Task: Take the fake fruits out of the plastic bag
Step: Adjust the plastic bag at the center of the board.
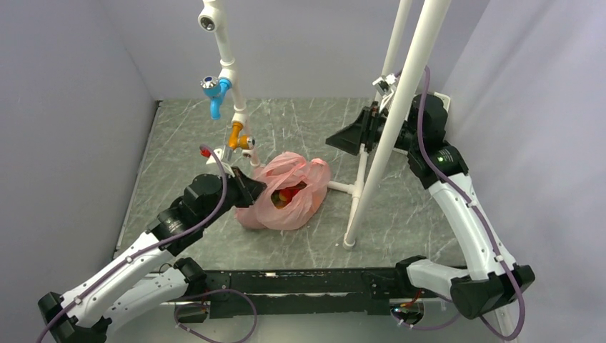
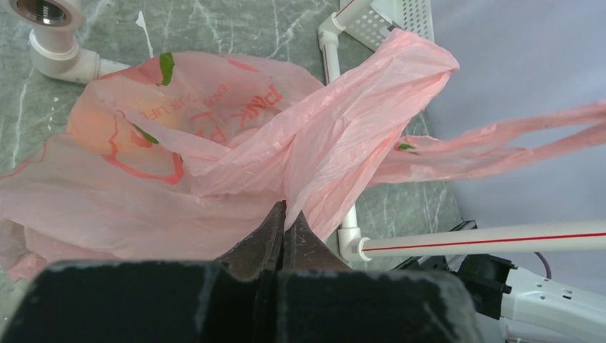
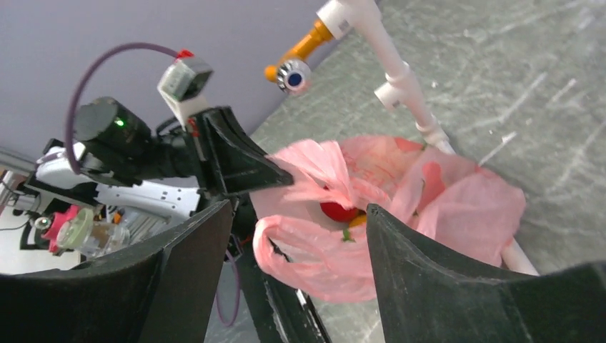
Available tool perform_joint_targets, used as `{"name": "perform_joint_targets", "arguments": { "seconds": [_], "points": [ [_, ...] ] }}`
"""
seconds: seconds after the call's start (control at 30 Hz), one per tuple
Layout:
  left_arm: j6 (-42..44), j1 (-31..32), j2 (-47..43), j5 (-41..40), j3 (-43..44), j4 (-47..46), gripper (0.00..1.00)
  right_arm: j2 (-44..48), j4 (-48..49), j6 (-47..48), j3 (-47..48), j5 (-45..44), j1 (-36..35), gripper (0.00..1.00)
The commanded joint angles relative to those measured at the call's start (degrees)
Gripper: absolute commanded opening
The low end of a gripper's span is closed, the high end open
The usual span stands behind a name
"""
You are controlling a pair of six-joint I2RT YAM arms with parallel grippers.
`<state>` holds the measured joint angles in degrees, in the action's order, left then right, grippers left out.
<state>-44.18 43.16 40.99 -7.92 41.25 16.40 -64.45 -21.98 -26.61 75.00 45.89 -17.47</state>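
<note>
The pink plastic bag [image 1: 293,189] lies crumpled on the grey marble table, its mouth facing up. Inside the mouth show the fake fruits [image 1: 289,195]: a red one [image 3: 337,211] and a bit of orange [image 3: 357,220]. My left gripper [image 1: 249,191] is at the bag's left edge. In the left wrist view its jaws [image 2: 286,214] are shut on a fold of the bag [image 2: 214,143]. My right gripper [image 1: 336,140] hangs open, raised to the right of the bag, with nothing between its fingers. It looks down on the bag's loop handle [image 3: 286,246].
A white pipe frame [image 1: 389,128] stands just right of the bag, with a foot bar [image 1: 343,188] on the table. A pipe with a blue tap [image 1: 214,89] and an orange tap [image 1: 239,136] rises behind the bag. A white slotted basket [image 2: 400,18] sits beyond.
</note>
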Motion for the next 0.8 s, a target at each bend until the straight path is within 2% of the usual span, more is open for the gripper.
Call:
{"name": "perform_joint_targets", "arguments": {
  "seconds": [0.0,0.17,0.3,0.4,0.53,0.77],
  "points": [
    [0.92,-0.21,0.41,-0.24,3.04,-3.43,0.0,-4.52,7.39,-0.03,5.48,3.18,-4.02,0.68],
    [0.42,-0.24,0.02,-0.55,3.83,-4.49,0.0,-8.98,4.45,8.28,6.55,4.86,-12.45,0.54],
    [0.35,-0.21,2.49,-0.98,5.7,-2.36,0.0,-10.64,10.18,8.89,1.56,11.26,-12.9,0.47],
    [0.07,-0.19,3.41,-0.97,5.9,-3.14,0.0,-12.97,9.18,10.88,0.1,12.66,-13.01,0.37],
    [0.12,-0.25,3.92,-1.04,6.85,-4.05,0.0,-14.28,6.58,13.41,-3.58,7.48,-13.0,0.29],
    [0.08,-0.26,2.03,0.28,5.21,-6.74,0.0,-11.84,7.64,15.13,-14.05,-8.14,-12.8,0.32]
  ]
}}
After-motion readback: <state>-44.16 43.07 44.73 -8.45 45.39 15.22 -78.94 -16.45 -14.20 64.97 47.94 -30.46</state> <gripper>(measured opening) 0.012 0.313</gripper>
